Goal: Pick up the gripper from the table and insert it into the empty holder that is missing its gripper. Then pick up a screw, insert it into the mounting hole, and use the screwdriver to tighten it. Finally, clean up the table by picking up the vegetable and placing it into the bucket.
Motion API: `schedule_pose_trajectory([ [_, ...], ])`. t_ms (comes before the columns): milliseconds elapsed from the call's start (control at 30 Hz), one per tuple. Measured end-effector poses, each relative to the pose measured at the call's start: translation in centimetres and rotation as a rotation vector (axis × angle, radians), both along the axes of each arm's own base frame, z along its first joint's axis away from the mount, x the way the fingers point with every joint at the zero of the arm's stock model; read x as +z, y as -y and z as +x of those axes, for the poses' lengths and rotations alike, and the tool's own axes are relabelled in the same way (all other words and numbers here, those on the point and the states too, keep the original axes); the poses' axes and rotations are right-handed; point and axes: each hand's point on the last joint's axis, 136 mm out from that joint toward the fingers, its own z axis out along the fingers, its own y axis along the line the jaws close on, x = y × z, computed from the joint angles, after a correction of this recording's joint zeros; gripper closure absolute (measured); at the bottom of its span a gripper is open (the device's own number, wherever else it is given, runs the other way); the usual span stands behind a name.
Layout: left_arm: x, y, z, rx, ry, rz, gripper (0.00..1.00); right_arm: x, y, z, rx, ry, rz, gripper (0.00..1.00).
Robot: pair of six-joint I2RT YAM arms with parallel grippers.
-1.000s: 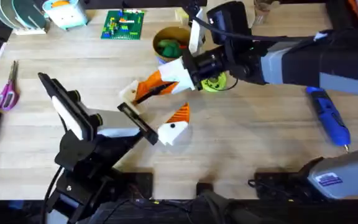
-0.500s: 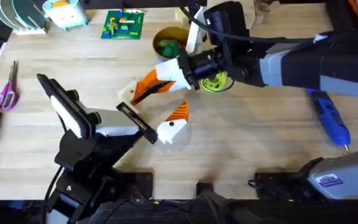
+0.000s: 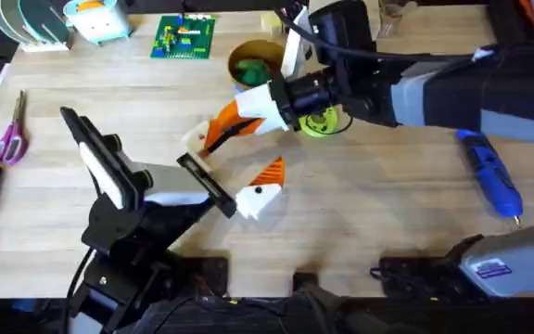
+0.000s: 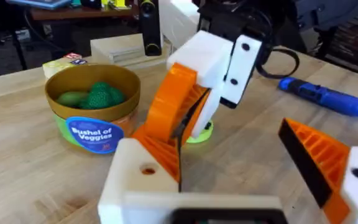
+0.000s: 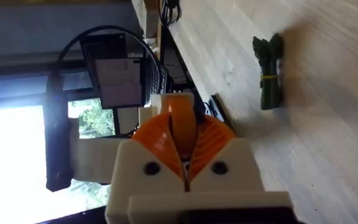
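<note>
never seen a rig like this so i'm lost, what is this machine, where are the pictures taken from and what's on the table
These are two robot arms at a table. One picture looks down from above; the other two come from a camera on each wrist. The left end effector is open. The right end effector sits against one of the left one's fingers, pads pressed together; whether they hold anything, I cannot tell. On the table lie a blue screwdriver, a bucket of green toy vegetables, scissors and a dark green vegetable.

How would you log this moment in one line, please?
left pincer: open | right pincer: shut, beside bucket | bucket: green toy vegetables inside | blue screwdriver: lying on table | toy asparagus: lying on table
</note>
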Motion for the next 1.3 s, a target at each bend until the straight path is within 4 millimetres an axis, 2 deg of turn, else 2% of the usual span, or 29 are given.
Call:
schedule_pose_trajectory([
  [467,-0.1,-0.4,0.4,0.026,-0.003,0.002,0.008,-0.3,-1.2,-0.3,-0.021,0.064,-0.028,0.994],
  [1300,-0.2,-0.6,0.6,0.046,-0.015,-0.006,0.007,-0.6,-1.9,-0.4,-0.031,0.085,-0.04,0.994],
])
